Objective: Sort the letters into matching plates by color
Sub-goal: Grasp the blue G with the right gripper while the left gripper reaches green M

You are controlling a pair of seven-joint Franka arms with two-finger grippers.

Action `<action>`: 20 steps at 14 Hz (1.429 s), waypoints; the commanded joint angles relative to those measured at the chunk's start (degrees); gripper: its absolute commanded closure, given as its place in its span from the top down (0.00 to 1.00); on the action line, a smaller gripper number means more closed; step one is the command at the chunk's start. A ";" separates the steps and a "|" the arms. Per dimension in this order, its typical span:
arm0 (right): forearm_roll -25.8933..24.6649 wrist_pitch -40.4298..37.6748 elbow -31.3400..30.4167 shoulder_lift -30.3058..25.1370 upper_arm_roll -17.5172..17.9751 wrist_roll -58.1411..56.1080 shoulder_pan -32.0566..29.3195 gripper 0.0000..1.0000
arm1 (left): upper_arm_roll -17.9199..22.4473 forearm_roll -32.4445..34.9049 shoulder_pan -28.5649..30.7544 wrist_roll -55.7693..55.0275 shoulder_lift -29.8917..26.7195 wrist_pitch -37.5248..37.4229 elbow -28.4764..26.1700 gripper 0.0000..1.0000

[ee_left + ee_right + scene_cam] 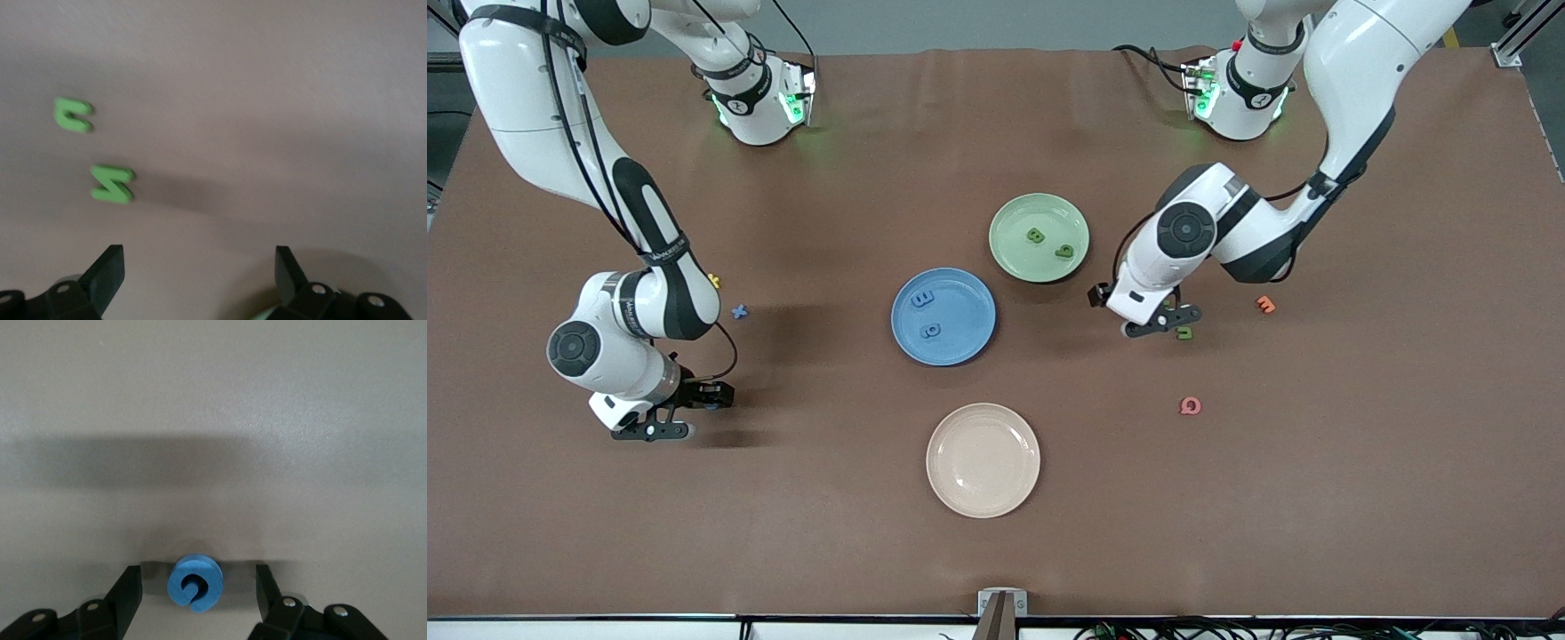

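Brown tabletop [996, 551] first, with three plates at its middle. The cream plate [983, 460] sits nearest the camera. At its 12 o'clock is the blue plate [943, 316], carrying two blue letters [923, 299]. Up at that plate's 1 o'clock lies the green plate [1040, 237], with two green letters [1036, 236] on it.

Right gripper [199, 587] is low over the tabletop toward the right arm's end, fingers [130, 583] spread around a round blue letter [194, 582] without touching it. A blue X [739, 311] lies at the 12 o'clock of that gripper, a yellow letter [713, 281] just past it.

Left gripper [199, 270] hangs at the green plate's 4 o'clock, fingers spread wide and holding nothing. Two loose green letters lie just beside it, a C [73, 114] and an N [112, 184]. An orange letter [1264, 304] and a pink one [1190, 405] lie apart.
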 commanded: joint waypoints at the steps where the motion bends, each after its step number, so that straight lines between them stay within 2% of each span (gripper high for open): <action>1: 0.92 0.75 -0.76 -0.16 1.02 -0.79 -1.01 0.73 | -0.59 3.59 2.03 -0.06 -0.75 -0.19 -0.91 0.98; 2: 0.92 0.66 -0.85 -0.16 1.02 -0.79 -1.00 0.68 | -0.59 4.91 3.26 -0.15 -0.49 0.07 -1.17 0.98; 4: 0.92 0.66 -0.85 -0.16 1.02 -0.79 -1.00 0.50 | -0.68 7.02 5.02 -0.15 -0.49 1.21 -3.28 0.98; 6: 0.92 0.58 -0.76 -0.16 1.02 -0.79 -1.00 0.25 | -0.68 9.31 6.61 -0.15 -0.31 3.32 -5.04 0.98; 8: 0.92 0.40 -0.67 -0.16 1.02 -0.53 -0.83 0.07 | -0.59 10.72 7.32 -0.15 0.13 5.69 -6.01 0.98; 9: 0.92 0.05 -0.59 -0.25 1.02 -0.09 -0.74 0.04 | -0.59 11.16 7.49 -0.15 0.57 6.57 -6.36 0.98; 12: 0.92 -3.36 -0.32 -1.82 1.10 2.18 0.66 0.03 | -0.50 13.88 8.89 -0.24 2.06 9.38 -7.59 0.98; 15: 1.01 -9.34 -0.15 -5.86 3.20 14.01 4.08 0.02 | -0.41 14.94 9.43 -0.32 3.29 10.53 -8.64 0.98; 18: 1.54 -12.25 -0.32 -9.12 9.96 32.19 6.55 0.02 | 0.38 15.64 9.43 -0.41 4.26 11.58 -8.74 0.95; 20: 1.54 -12.00 -0.50 -9.74 13.66 45.45 9.78 0.02 | 0.47 16.34 9.43 -1.81 5.14 12.03 -9.00 0.88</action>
